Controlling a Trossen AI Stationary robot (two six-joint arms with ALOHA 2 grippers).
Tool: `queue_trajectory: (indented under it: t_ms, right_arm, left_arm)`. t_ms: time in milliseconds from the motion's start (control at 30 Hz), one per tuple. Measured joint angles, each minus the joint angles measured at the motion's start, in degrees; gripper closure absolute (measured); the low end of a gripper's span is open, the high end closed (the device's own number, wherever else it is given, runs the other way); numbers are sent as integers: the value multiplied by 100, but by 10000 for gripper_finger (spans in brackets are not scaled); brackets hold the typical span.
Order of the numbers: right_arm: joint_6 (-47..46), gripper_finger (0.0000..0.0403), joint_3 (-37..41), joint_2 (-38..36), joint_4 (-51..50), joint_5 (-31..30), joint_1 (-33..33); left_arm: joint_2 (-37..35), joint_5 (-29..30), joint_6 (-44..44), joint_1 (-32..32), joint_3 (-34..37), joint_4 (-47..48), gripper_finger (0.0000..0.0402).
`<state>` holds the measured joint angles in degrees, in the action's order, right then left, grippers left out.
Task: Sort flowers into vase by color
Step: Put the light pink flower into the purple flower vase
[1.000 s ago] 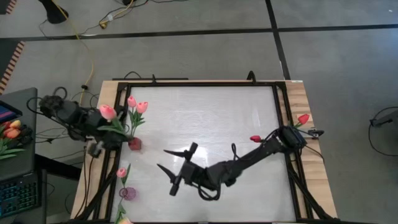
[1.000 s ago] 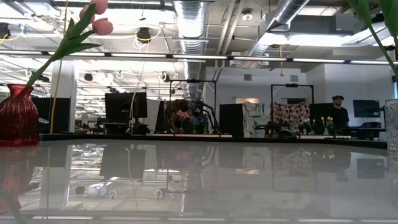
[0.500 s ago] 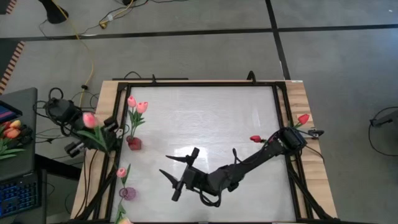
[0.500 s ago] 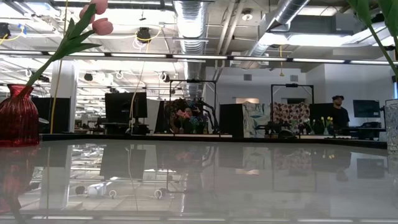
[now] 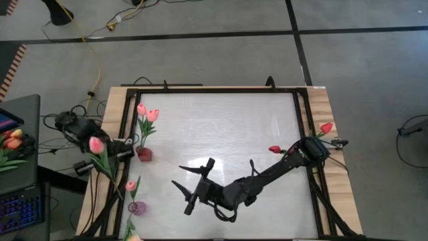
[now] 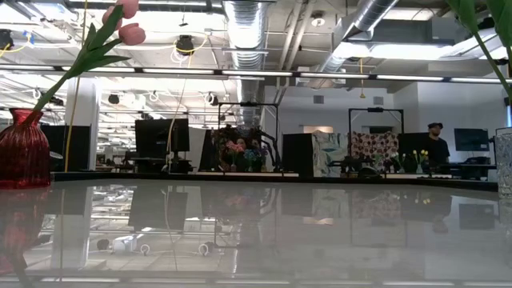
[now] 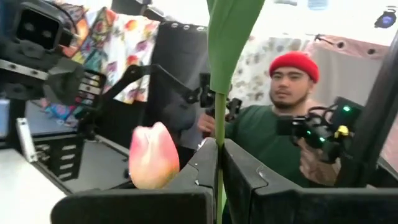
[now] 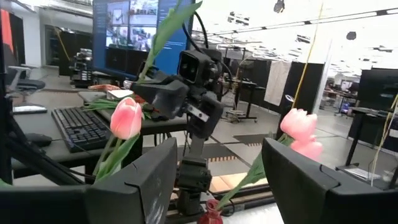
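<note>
My left gripper (image 5: 105,155) is off the table's left edge, shut on a pink tulip (image 5: 97,144) whose bud (image 7: 153,155) shows beside the fingers. A red vase (image 5: 144,154) at the table's left holds two pink tulips (image 5: 147,112). Nearer the front, a small purple vase (image 5: 137,207) holds one pale-pink tulip (image 5: 131,185). Two red tulips (image 5: 275,149) (image 5: 326,127) are at the table's right edge. My right gripper (image 5: 176,175) hangs open over the table's middle, touching nothing, and faces the left arm. My left gripper pinches the tulip's thin green stem (image 7: 217,158) between its two fingers (image 7: 193,180), just below a broad leaf (image 7: 230,37). The fingers lie across the stem and point roughly level. The tulip is lifted clear of the table and of every vase.
A black frame (image 5: 221,90) runs round the white tabletop. A desk with a keyboard (image 5: 17,207) and orange tulips (image 5: 12,140) stands left of the table. A clear vase (image 6: 504,160) shows at the right in the low view. A person (image 7: 292,124) is beyond the left gripper.
My left gripper has carried the pink tulip away from the red vase, past the table's left edge and then toward the near side, sinking and turning as it went. The tulip has stayed in its hold.
</note>
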<state>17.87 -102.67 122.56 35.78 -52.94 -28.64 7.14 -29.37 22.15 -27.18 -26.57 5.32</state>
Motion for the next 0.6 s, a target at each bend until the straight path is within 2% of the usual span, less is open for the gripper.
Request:
queue_trajectory:
  t_ms: [200, 433, 600]
  right_arm:
    - [0, 143, 0, 0, -152, -9, 1]
    - [2, 143, 0, 0, -240, -94, 2]
    - [4, 143, 0, 0, -266, -121, 4]
  left_arm:
    - [-9, -137, -50, -161, 523, -398, 401]
    - [-9, 51, -451, -837, 929, -950, 401]
    - [32, 737, -880, -1399, 1001, -667, 401]
